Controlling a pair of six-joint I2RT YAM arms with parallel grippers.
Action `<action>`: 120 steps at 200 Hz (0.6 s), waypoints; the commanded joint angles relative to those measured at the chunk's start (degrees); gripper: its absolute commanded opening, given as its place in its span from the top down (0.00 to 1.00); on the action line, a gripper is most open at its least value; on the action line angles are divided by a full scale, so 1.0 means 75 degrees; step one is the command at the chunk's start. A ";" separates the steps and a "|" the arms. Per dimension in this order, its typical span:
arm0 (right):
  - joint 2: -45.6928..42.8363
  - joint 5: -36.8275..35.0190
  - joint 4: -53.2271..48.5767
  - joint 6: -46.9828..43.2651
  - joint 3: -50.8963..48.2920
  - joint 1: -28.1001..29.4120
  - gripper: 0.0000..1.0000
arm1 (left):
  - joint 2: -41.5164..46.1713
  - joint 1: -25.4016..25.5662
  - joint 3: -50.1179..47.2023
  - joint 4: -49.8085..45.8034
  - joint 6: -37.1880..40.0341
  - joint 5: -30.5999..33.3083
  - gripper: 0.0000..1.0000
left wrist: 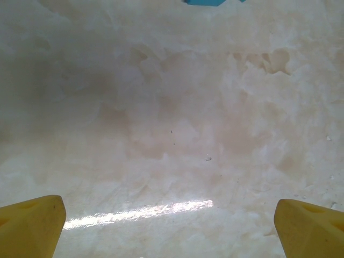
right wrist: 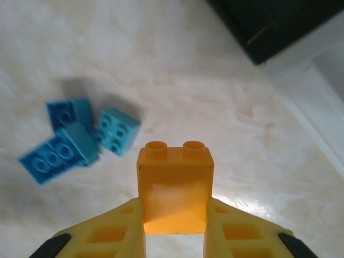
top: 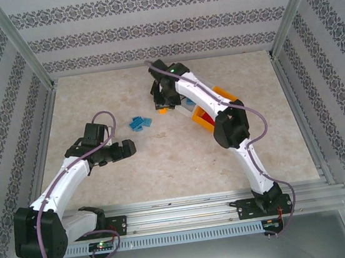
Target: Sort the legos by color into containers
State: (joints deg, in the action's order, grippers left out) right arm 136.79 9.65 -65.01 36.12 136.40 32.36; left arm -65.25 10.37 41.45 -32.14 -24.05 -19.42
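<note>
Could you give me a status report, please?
Right gripper shut on orange brick. Left gripper open, empty. Blue bricks loose on table. Black bin close by.

An orange-yellow lego (right wrist: 173,183), two round studs at its far end, sits pinched between the fingers of the right gripper (right wrist: 174,209). Left of it, three blue legos (right wrist: 60,151) lie in a close cluster mid-table, one of them a paler turquoise. To the right stand the black bin (right wrist: 269,21), the white-grey bin (right wrist: 306,91) beside it, and the orange-yellow bin (top: 223,92), which is largely hidden.
</note>
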 commanded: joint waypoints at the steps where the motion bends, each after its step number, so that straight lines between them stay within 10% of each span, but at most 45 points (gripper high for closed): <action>1: -0.0355 0.0843 0.1103 0.1241 0.0060 -0.0439 0.74 | -0.0085 -0.0085 -0.0113 0.0370 0.0031 -0.0485 0.00; 120: 0.0184 0.1001 0.3547 0.5033 -0.0033 -0.1600 0.73 | -0.0606 -0.0077 -0.0225 0.0841 0.0112 -0.1416 0.00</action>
State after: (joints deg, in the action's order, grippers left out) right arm 136.27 17.65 -39.94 69.19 133.75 21.21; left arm -69.19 10.37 40.60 -27.53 -24.03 -28.75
